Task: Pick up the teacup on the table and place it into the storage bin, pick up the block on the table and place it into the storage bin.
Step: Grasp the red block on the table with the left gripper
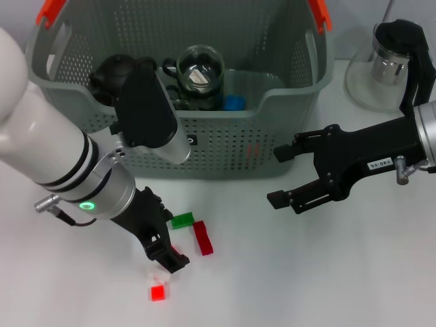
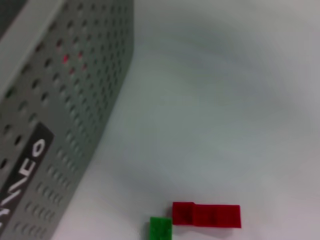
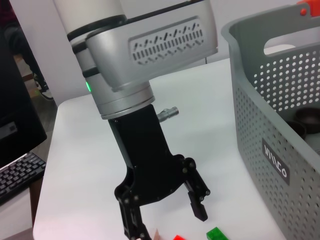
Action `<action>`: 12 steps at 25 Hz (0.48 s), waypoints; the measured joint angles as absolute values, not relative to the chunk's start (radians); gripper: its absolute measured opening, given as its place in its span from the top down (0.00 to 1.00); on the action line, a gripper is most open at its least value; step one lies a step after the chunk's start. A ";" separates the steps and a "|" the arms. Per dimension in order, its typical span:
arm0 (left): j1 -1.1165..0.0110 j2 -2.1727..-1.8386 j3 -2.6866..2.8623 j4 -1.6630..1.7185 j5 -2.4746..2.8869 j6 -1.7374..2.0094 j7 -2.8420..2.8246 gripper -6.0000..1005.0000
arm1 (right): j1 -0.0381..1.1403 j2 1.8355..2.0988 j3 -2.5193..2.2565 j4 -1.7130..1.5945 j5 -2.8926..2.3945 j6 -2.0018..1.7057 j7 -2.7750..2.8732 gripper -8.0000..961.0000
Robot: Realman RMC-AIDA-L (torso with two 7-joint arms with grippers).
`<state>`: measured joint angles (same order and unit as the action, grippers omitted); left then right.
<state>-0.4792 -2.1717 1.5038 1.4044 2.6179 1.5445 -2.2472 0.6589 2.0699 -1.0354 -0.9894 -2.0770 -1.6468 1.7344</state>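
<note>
The large grey-green perforated plastic storage bin (image 1: 225, 146) with orange handle pieces is seen at the back of the white table (image 1: 306, 272), and a black teapot-like vessel, a glass teacup with a dark handle (image 1: 199, 71) and something blue are already held inside it, so the teacup part of the task is judged done and a block is the step in hand. The left gripper (image 1: 167, 255) is lowered to the table in front of the bin, its black fingers spread apart with nothing held; in the right wrist view they are seen straddling a gap just above the blocks. A small bright red cube-shaped block (image 1: 157, 292) lies just beyond its fingertips, while a green block (image 1: 182, 220) and a longer dark red block (image 1: 202, 238) lie touching each other beside the fingers. For a clean pick, the fingers should be centred over one block alone, squared to its flat sides and closed low, so the neighbouring pair is not nudged. The right gripper (image 1: 286, 177) is held well above the table to the right of the bin, wide open and empty. A small black label (image 2: 22, 172) with white lettering is fixed on the bin's front wall; its letters cannot be read with confidence. A white tag with small print on the right arm is also illegible.
</note>
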 joint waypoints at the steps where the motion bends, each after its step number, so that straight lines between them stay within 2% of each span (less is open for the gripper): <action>1: -0.480 -2.172 1.504 1.401 2.618 1.540 -2.248 0.14 | 0.659 2.070 -1.035 -0.989 -2.077 -1.646 1.734 0.02; 5: -0.484 -2.172 1.503 1.379 2.630 1.520 -2.253 0.14 | 0.659 2.069 -1.035 -0.989 -2.077 -1.645 1.734 0.02; 12: -0.489 -2.172 1.510 1.338 2.643 1.494 -2.254 0.20 | 0.662 2.069 -1.041 -0.988 -2.077 -1.646 1.729 0.02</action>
